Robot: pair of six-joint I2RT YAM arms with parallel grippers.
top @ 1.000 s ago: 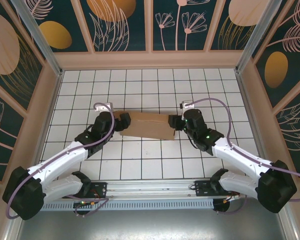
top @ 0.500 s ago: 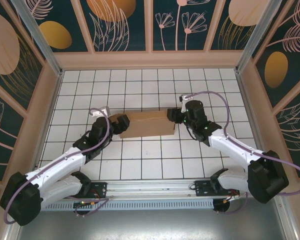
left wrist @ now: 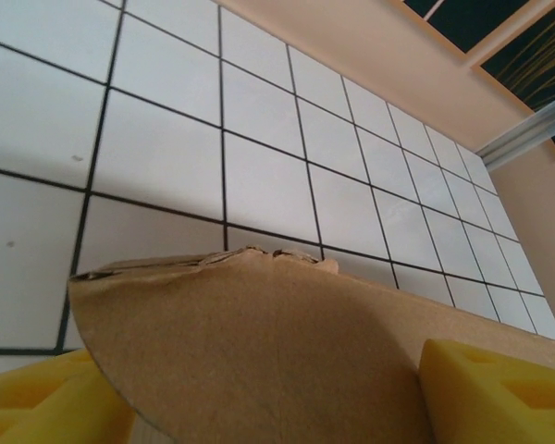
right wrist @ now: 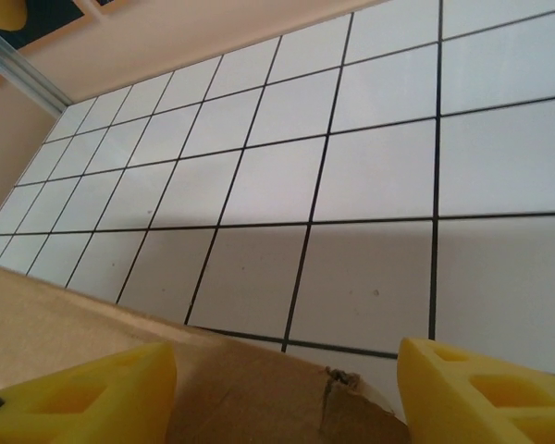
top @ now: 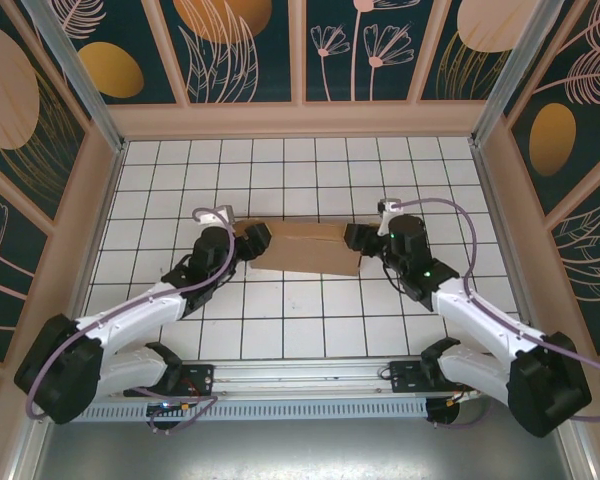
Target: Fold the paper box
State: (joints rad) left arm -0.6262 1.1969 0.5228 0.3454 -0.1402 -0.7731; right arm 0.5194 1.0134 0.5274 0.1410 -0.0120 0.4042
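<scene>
the paper box [top: 305,247] lies mid-table [top: 300,330]; the left gripper [top: 252,243] sits at its left end; the right gripper [top: 356,238] at its right

No readable text, label or number shows anywhere.

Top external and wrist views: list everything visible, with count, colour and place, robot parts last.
paper box: one, brown cardboard, mid-table, between the two grippers
table: one, white tiles with black lines, under everything
walls: teal floral panels in tan frames, on three sides
cables: two, purple, one looping over each arm
arms: two, white and black, bases at near edge
left gripper: one, black with yellow fingers, at box's left end, open
right gripper: one, same colours, at box's right end, open
</scene>
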